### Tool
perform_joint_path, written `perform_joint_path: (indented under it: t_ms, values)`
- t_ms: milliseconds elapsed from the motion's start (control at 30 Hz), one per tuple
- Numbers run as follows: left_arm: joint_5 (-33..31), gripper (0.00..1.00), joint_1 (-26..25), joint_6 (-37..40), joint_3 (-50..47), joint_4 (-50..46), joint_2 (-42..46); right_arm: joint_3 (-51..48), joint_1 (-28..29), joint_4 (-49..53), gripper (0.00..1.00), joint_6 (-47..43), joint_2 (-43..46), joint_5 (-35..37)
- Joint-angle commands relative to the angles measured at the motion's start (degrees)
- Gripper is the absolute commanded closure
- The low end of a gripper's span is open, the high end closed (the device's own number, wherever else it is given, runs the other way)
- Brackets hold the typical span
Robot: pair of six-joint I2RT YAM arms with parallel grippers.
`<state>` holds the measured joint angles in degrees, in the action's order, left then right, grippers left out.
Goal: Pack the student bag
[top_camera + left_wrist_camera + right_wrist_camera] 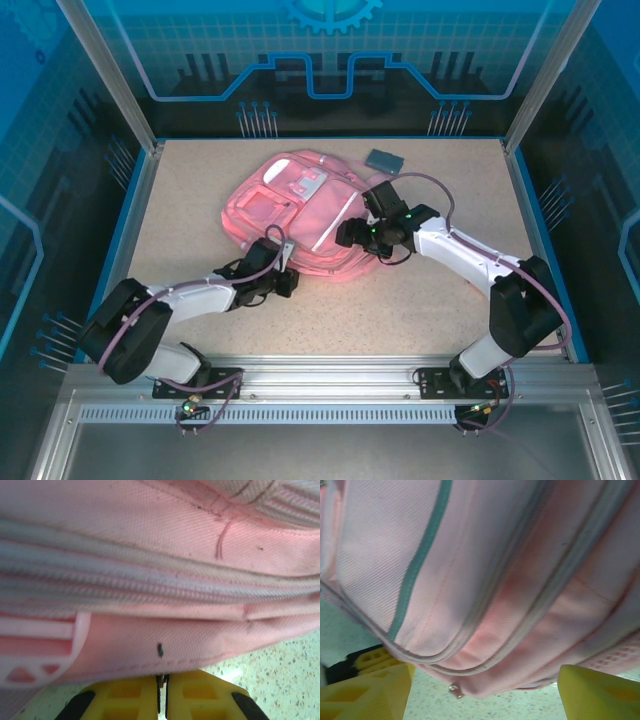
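To get the student bag [300, 205] in mid-frame open, the left gripper [288, 283] pinches its edge tight, and the right gripper [350, 234], wide and empty, should grab next.

You had open table [185, 215] left of the student bag [300, 210] and in the far right corner. The bag blocked the middle; a dark flat book [384, 159] lay just beyond its far right edge, narrowing that gap.

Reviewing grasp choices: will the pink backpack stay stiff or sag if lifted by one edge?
Probably sags: the backpack lies flat and slack on the table. Its woven fabric looks grippy, unlikely to slip.
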<state>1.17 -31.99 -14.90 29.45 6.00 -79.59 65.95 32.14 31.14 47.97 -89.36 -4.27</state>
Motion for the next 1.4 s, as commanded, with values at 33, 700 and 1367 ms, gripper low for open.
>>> perform_joint_path:
  t_ms: [33,700,1367]
  values:
    - [-1.3,0.94,0.3,-1.0,-2.1,2.7,3.3,-0.5,-0.8,4.8,0.22,0.8,1.1,3.5]
    - [0.9,1.0,-9.8,-9.0,-2.6,5.9,5.4,-5.9,0.0,-17.0,0.41,6.2,-8.8,-16.2]
    - [2.7,0.66,-13.7,-17.8,6.3,5.6,0.2,-10.5,-1.7,-12.0,0.42,3.0,-0.6,-8.3]
